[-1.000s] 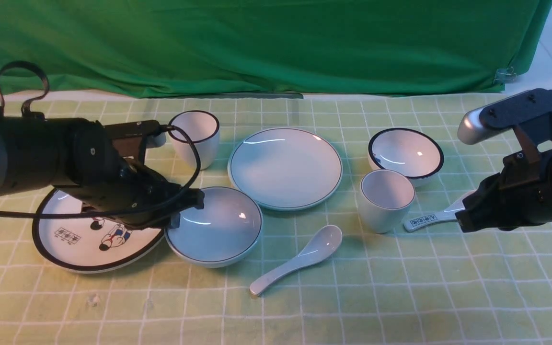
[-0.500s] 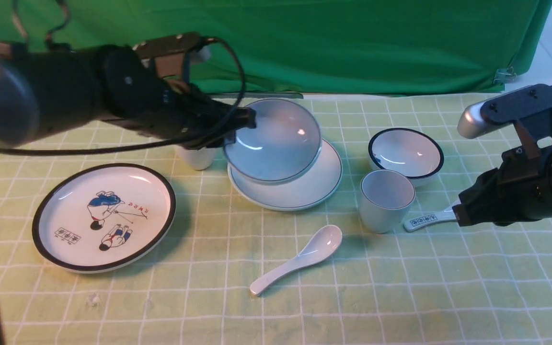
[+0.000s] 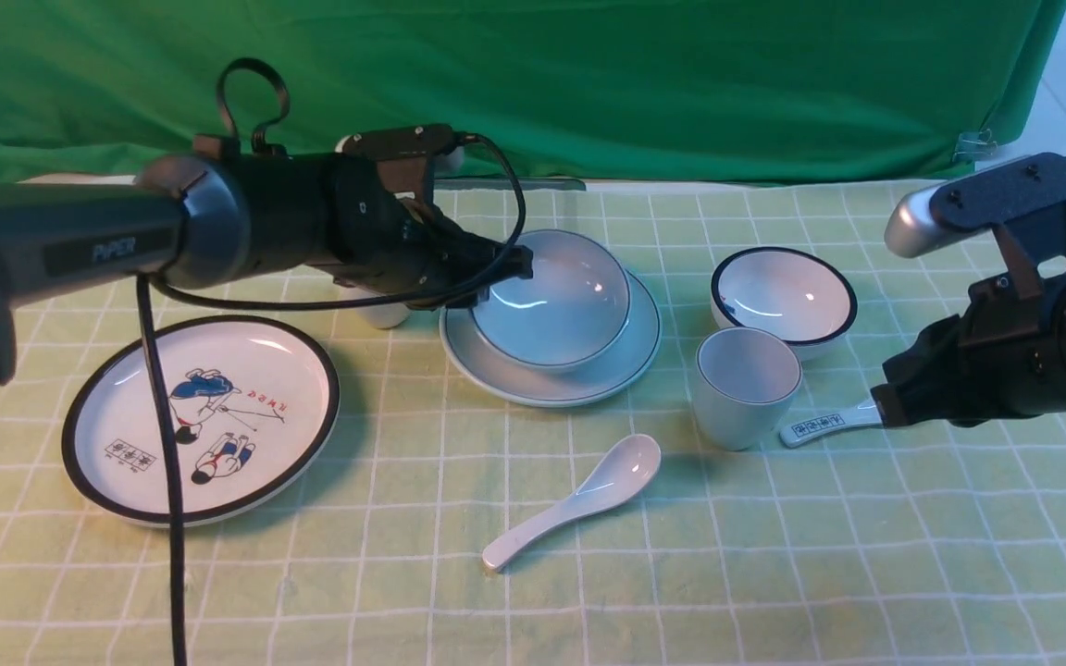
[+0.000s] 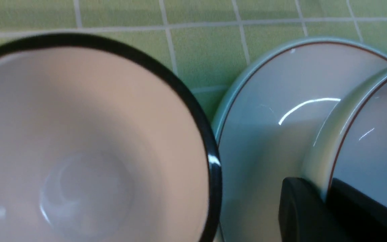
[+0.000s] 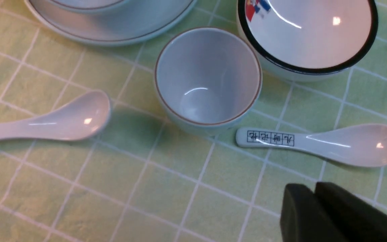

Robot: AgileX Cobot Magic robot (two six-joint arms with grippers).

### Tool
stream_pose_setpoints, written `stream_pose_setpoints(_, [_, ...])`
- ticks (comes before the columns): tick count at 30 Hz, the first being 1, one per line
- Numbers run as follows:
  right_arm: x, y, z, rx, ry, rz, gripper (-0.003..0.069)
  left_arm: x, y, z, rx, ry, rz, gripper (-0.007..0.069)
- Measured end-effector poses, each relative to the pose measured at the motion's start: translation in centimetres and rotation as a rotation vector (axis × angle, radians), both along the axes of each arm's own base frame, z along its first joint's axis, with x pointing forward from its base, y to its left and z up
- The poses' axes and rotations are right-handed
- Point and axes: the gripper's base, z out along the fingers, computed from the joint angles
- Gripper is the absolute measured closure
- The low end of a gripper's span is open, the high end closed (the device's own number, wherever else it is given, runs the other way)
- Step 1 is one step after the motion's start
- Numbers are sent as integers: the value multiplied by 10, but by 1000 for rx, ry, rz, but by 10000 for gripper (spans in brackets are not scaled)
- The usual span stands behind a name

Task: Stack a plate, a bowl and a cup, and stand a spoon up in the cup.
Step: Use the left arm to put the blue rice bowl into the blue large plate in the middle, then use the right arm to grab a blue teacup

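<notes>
The pale bowl [image 3: 551, 301] sits on the plain plate [image 3: 630, 363] at the middle back of the cloth. My left gripper [image 3: 507, 273] is shut on the bowl's left rim. In the left wrist view its fingers [image 4: 301, 205] pinch the thin-lined rim of the bowl [image 4: 375, 134] above the plate [image 4: 274, 111]. The pale cup [image 3: 744, 384] stands upright to the right of the plate. The plain spoon [image 3: 579, 499] lies in front of them. My right gripper [image 3: 885, 407] hovers right of the cup, shut and holding nothing, also seen over bare cloth in the right wrist view [image 5: 314, 193].
A black-rimmed cartoon plate [image 3: 126, 504] lies at the front left. A black-rimmed cup [image 4: 89, 141] stands just left of the plain plate, mostly hidden behind my left arm. A black-rimmed bowl [image 3: 785, 294] sits behind the pale cup. A labelled spoon [image 5: 331, 143] lies beside my right gripper.
My left gripper lifted the bowl from beside the cartoon plate, carried it back and right, and lowered it onto the plain plate. The right arm has barely moved.
</notes>
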Motion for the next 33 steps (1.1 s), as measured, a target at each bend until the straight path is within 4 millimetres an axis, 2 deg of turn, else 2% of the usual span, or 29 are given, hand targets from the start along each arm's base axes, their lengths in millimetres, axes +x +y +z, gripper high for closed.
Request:
stream_pose_setpoints(3, [1, 0, 0, 4, -7, -5, 557, 1, -1, -3, -24, 9, 17, 580])
stream_pose_setpoints(6, [3, 0, 0, 21, -11, -30, 545, 2, -1, -7, -41, 17, 31, 524])
stream_pose_setpoints(11, [10, 3, -13, 31, 39, -58, 492, 1, -2, 0, -57, 32, 33, 351])
stream_pose_setpoints(13, [16, 5, -23, 34, 63, -67, 443, -4, -2, 16, -64, 45, 21, 282])
stream_pose_setpoints(15, [24, 8, -33, 40, 87, -80, 377, -14, -1, 42, -69, 32, 1, 238])
stream_pose_setpoints(18, [36, 12, -40, 50, 97, -92, 310, -35, 5, 95, -57, -36, -54, 230])
stream_pose_setpoints(19, [37, 12, -40, 51, 97, -92, 307, -39, 6, 104, -57, -53, -58, 233])
stream_pose_setpoints(20, [46, 15, -40, 59, 90, -97, 288, -58, 11, 143, -59, -126, -85, 266])
stream_pose_setpoints(21, [47, 16, -41, 60, 91, -99, 286, -63, 12, 151, -61, -141, -89, 277])
stream_pose_setpoints(22, [54, 18, -38, 75, 73, -109, 280, -82, 18, 181, -66, -205, -105, 323])
stream_pose_setpoints(23, [56, 18, -38, 78, 70, -110, 279, -85, 19, 185, -67, -214, -107, 331])
stream_pose_setpoints(24, [61, 20, -36, 90, 50, -117, 278, -107, 25, 213, -82, -271, -114, 388])
stream_pose_setpoints(26, [68, 21, -36, 103, 18, -128, 278, -141, 35, 246, -110, -352, -119, 473])
stream_pose_setpoints(27, [72, 22, -39, 104, 8, -134, 279, -166, 42, 261, -131, -398, -121, 527])
stream_pose_setpoints(28, [73, 22, -40, 105, 8, -135, 279, -170, 44, 263, -133, -403, -121, 534])
stream_pose_setpoints(30, [79, 24, -52, 101, 22, -143, 302, -211, 56, 272, -146, -451, -123, 598])
stream_pose_setpoints(33, [83, 32, -68, 85, 31, -125, 372, -249, 69, 262, -121, -462, -126, 615])
